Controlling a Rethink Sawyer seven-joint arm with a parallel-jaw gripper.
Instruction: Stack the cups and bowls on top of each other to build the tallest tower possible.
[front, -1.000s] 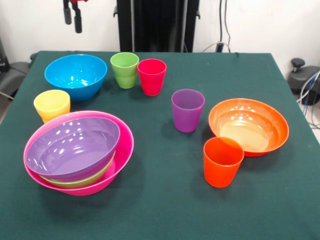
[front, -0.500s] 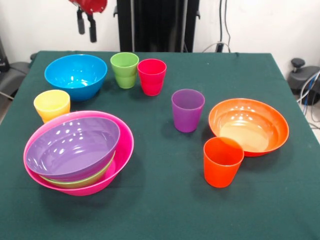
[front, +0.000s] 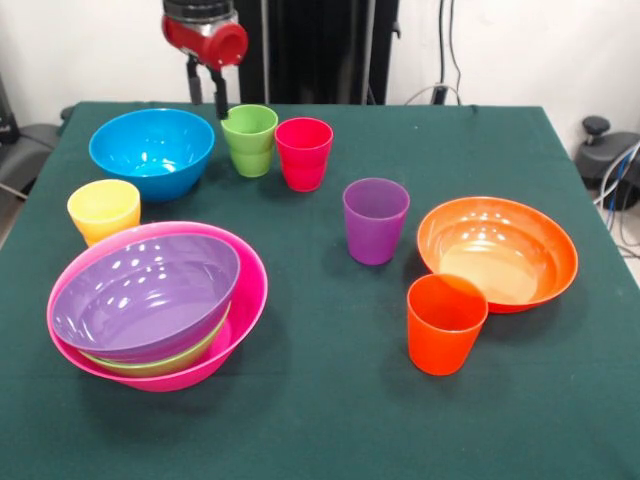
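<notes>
The tower is a pink bowl (front: 252, 292) at the near left, with a green bowl (front: 172, 359) and a purple bowl (front: 140, 295) nested in it. A yellow cup (front: 104, 209) stands just behind it. At the far left sits a blue bowl (front: 152, 150), with a green cup (front: 249, 140) and a red cup (front: 303, 153) beside it. In the middle stands a purple cup (front: 375, 220). An orange bowl (front: 497, 252) and an orange cup (front: 445, 322) are on the right. My gripper (front: 206, 104) hangs open and empty above the gap between the blue bowl and the green cup.
A dark green cloth (front: 330, 400) covers the table. Cables and a black stand (front: 610, 160) lie off the table's right edge.
The gripper has moved right and down from the top left corner, coming to hang between the blue bowl and the green cup. No cup or bowl has moved.
</notes>
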